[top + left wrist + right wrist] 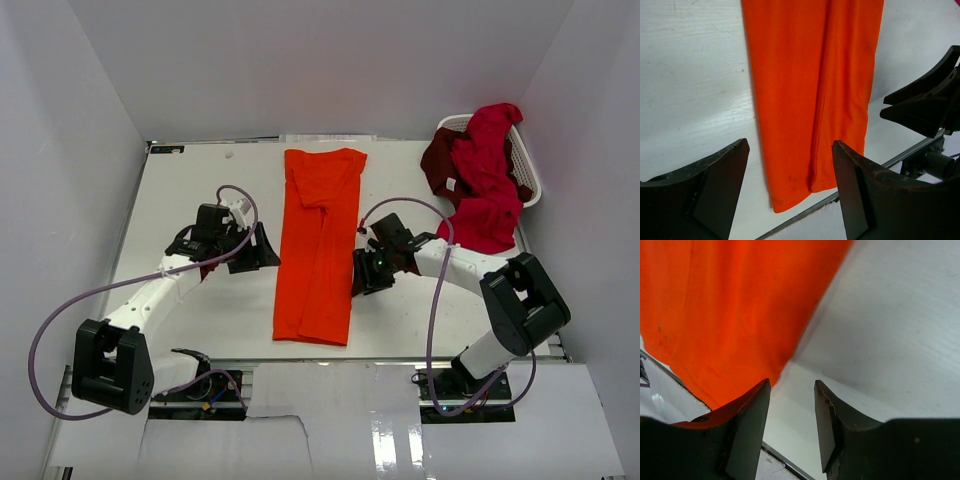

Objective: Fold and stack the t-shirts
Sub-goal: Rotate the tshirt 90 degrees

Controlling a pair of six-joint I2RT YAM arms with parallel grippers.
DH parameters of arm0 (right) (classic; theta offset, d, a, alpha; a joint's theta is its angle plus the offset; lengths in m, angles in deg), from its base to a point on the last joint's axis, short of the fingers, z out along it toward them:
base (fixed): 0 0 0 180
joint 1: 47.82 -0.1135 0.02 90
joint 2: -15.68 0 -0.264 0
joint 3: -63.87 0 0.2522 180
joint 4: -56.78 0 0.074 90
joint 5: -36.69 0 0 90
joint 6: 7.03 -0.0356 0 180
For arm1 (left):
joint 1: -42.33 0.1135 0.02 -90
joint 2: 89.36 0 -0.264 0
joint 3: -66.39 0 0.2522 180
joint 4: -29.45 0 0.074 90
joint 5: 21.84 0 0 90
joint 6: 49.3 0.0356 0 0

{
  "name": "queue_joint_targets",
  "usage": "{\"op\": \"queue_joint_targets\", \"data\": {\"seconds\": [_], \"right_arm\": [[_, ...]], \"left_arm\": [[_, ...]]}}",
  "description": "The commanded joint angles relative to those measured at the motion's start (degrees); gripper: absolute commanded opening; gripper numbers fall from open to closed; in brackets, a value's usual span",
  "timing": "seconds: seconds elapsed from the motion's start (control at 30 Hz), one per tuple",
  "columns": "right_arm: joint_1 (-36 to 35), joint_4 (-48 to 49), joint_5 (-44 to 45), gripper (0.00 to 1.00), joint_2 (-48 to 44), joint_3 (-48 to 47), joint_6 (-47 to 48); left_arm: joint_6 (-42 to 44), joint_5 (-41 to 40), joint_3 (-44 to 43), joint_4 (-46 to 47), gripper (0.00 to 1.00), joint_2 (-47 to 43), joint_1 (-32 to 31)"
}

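Note:
The orange t-shirt [317,245] lies folded into a long narrow strip down the middle of the white table [200,190]. It also shows in the left wrist view [810,90] and in the right wrist view [725,305]. My left gripper [262,250] is open and empty just left of the strip [790,165]. My right gripper [362,275] is open and empty just right of the strip's lower half [791,395]. A crimson red t-shirt [485,170] and a dark maroon one [438,160] are piled in and over the basket at the back right.
The white laundry basket [527,175] stands at the table's back right corner against the wall. White walls close in the table on three sides. The table's near edge with a metal rail [910,155] runs just below the shirt's hem.

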Motion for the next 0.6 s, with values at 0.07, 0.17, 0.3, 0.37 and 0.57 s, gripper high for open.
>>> {"op": "queue_joint_targets", "data": {"seconds": [0.07,0.17,0.3,0.37,0.57], "right_arm": [[-4.34,6.51,2.03,0.47,-2.15,2.47,-5.95],[-6.27,7.74,2.90,0.47,-1.80,3.18,-7.71],[-8.03,8.62,3.87,0.47,-1.10,3.09,-9.21],[-8.65,9.06,4.49,0.47,-0.83,3.09,-9.82],[-9.26,9.68,4.93,0.41,1.01,2.83,-10.35]], "left_arm": [[1.19,2.13,2.60,-0.64,0.78,-1.16,-1.32],[1.46,1.60,4.09,-0.20,0.78,-0.72,-2.02],[1.99,0.98,6.55,1.99,0.78,0.34,-2.46],[1.99,0.89,7.96,2.69,0.78,0.78,-2.73],[1.99,0.28,7.52,3.84,0.78,4.55,-3.52]]}}
